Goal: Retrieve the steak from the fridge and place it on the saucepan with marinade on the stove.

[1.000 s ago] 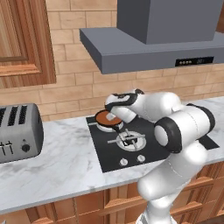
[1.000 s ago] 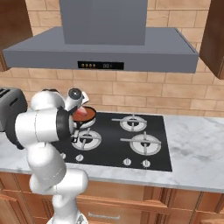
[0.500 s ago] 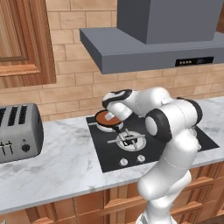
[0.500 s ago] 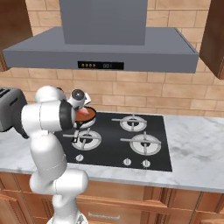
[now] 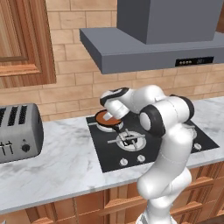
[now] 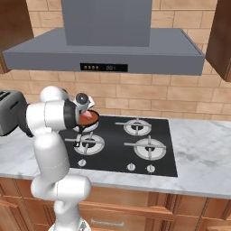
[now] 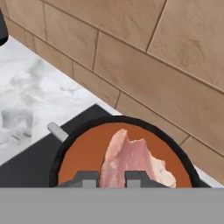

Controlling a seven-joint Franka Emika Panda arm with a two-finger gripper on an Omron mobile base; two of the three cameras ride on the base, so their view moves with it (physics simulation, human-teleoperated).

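- Step in hand: the placing stage. The end effector [image 7: 111,178] is closed tight on the steak [image 7: 131,159], and holds it directly over the saucepan [image 7: 59,153].
- Position of the task's thing: in the hand view the steak hangs between the two finger tips, its pale-edged slab stretching out over the marinade [image 7: 85,151]. Whether its far end already touches the liquid cannot be told.
- The saucepan [image 5: 107,119] sits on the rear left burner of the stove [image 5: 109,159], close to the brick wall [image 7: 131,57].
- Next move, as a judgement: part the fingers so the steak drops flat inside the rim, then draw the hand up and back toward the robot.
- Edges: the dark rim of the saucepan rings the steak on all visible sides, so a release here should land within it. The handle points out toward the front of the stove, clear of the fingers.
- Room for moving: tight behind, where the wall stands just beyond the pan, and limited above by the range hood [image 6: 103,52]. The front of the stove and the table toward the toaster [image 5: 17,131] lie open; retreat is best taken that way.
- Risk: a hasty lift could catch the rim or splash the marinade.
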